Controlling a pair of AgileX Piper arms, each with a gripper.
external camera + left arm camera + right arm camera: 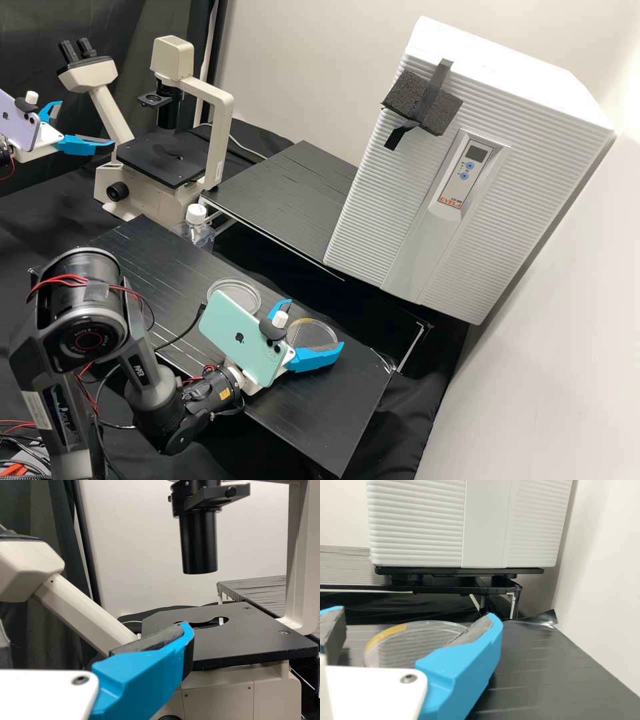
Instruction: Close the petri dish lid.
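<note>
Well, in the high view your clear round piece with the yellow-marked rim (311,333) lay on the table (333,407), toward four o'clock from the other clear dish (237,289). You could not tell for certain which of the two was the lid, though the marked one seemed the likelier. The right gripper (316,324) was at it with its fingers (313,361) spread, one toward eleven o'clock of the rim and one toward five; whether either touched the plastic, you could not tell. Over toward ten o'clock, the left gripper (86,123) had its fingers (85,145) parted on nothing, near the microscope (172,157).

You probably had something very light to handle: thin, stiff, slick plastic that would skate off at a nudge and might crack under a hard squeeze. Your best hold was on the low side wall, at opposite points such as eleven and five, with modest, even pressure. You did well to keep off the flat middle, where there was nothing to pinch. An uneven or high grip risked tipping it or letting it pop free.
</note>
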